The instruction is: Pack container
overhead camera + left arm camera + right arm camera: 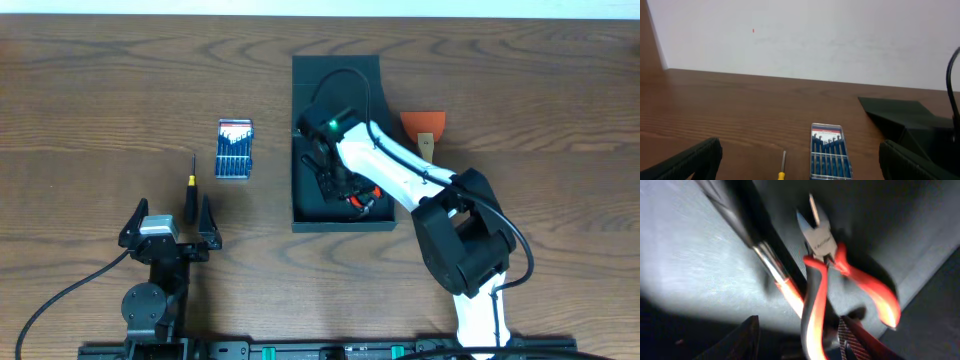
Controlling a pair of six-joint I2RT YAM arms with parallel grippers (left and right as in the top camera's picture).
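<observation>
Brown wood-grain tabletop (90, 90) fills my overhead view. Nearest me, well left of the container (330, 226), my left claw (171, 208) sits spread open, holding nothing. Just beyond it, a yellow-handled screwdriver (191, 188) and a blue screwdriver case (235, 149) lie left of the container. Inside the container, my right claw (798, 322) hangs open astride red-handled pliers (820, 240). An orange tool (424, 124) lies right of the container's far half.

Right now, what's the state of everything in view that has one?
container, lid open, flap folded back
cutters, inside container, jaws slightly apart
blue case, closed, lying flat outside container
black screwdriver, loose, outside container
left gripper, open, empty
right gripper, open inside container, cutter handle between its fingers
</observation>
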